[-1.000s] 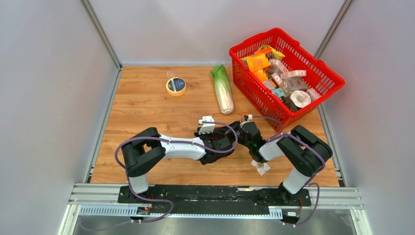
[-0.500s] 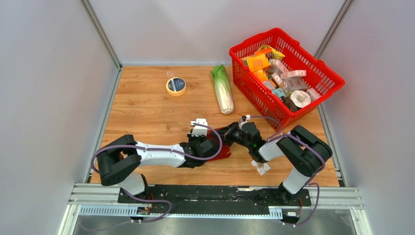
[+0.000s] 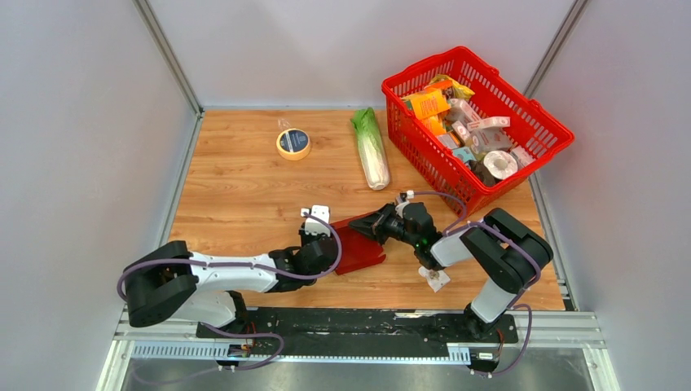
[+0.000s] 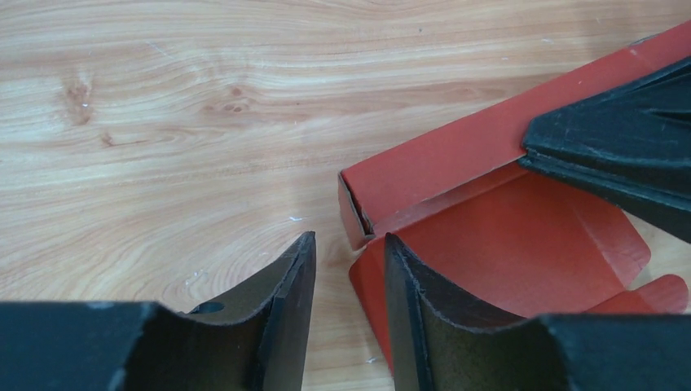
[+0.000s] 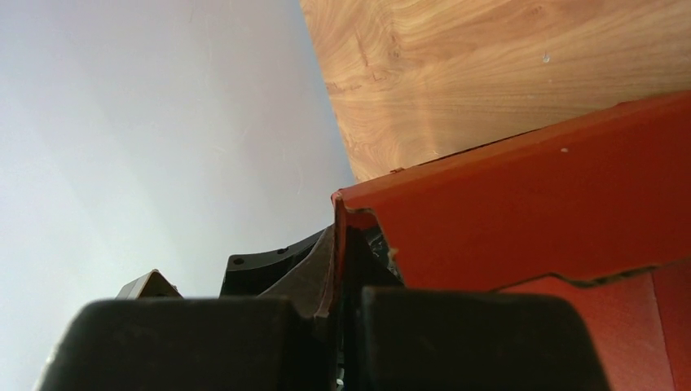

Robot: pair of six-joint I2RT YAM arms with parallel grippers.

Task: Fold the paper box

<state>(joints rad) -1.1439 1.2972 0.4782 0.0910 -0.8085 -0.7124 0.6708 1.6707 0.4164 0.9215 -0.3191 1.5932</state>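
Right claw apparently pinches the paper box.

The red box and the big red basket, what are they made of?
The paper box looks like thin matte cardboard: it has sharp creases, thin cut edges and a flap that bends up. The basket looks like shiny hard plastic, probably moulded, with an open mesh wall and a thicker rim.

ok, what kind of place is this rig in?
Most likely a lab robot cell: a wooden table boxed in by plain grey panels, an aluminium mounting rail at the near edge, and staged props: a red basket of packaged goods, a tape roll, a cabbage.
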